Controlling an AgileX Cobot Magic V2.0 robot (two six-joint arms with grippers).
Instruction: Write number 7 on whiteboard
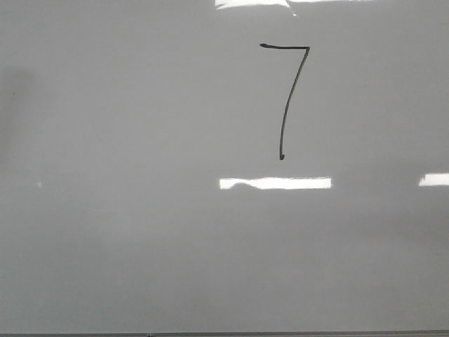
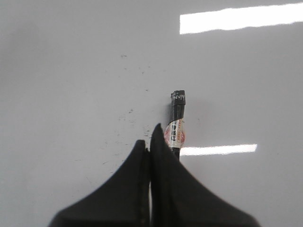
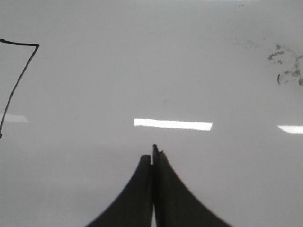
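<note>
The whiteboard [image 1: 140, 210] fills the front view, and neither gripper shows in that view. The number 7 [image 1: 289, 98] is drawn on it in thin black line, upper right of centre. It also shows at the edge of the right wrist view, number 7 [image 3: 19, 80]. My left gripper [image 2: 148, 137] is shut, its fingers pressed together. A black marker [image 2: 177, 118] with a red-and-white label lies on the board beside one finger, not between the two; its lower part is hidden behind that finger. My right gripper [image 3: 152, 153] is shut and holds nothing, hovering over bare board.
Old ink smudges [image 3: 286, 71] mark the board in the right wrist view, and fine specks [image 2: 128, 113] show near the marker. Bright glare bars [image 1: 275, 183] lie across the board. Its thin dark bottom edge [image 1: 224, 334] runs along the near side.
</note>
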